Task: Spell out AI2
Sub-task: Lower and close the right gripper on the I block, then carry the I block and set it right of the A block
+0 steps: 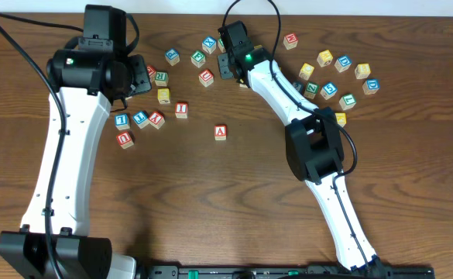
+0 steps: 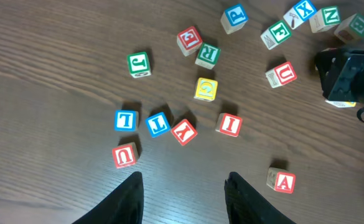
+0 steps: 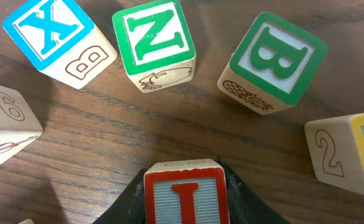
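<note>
One A block [image 1: 221,132] at centre of bench [image 1: 211,198]. Two I blocks: loose I block [image 1: 181,109] at its 10 o'clock; held I block [image 3: 186,200], right wrist view only, clamped by right end effector [image 3: 186,184]. Left end effector [image 2: 183,198] apart, empty.

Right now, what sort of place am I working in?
Probably a robot test bench: a wood-grain table, two white arms, and scattered letter blocks, with one red I block in the right tool.
</note>
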Controlling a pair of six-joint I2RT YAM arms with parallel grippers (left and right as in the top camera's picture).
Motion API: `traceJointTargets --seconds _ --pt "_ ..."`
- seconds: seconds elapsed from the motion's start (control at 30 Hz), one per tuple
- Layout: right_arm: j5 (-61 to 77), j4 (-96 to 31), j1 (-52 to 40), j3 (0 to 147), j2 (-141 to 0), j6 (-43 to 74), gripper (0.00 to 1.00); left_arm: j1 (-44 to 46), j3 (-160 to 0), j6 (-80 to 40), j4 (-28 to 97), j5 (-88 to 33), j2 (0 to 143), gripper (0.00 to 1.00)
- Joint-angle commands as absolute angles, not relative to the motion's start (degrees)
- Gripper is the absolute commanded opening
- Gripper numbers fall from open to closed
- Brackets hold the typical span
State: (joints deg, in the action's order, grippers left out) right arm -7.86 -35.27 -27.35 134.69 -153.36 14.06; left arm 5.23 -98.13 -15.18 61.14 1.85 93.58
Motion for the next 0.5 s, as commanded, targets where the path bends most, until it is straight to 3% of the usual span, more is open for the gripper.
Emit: traceJointTargets --seconds 0.0,0.47 --pt "-8.7 -35.6 -27.8 135.3 -153.2 14.5 0.27 5.5 -97.6 -15.5 61.0 2.0 94.3 0.42" --pt "-8.9 -41.0 -27.7 135.4 -143.2 10.4 0.27 5.5 -97.6 -15.5 59.6 2.0 94.3 0.42"
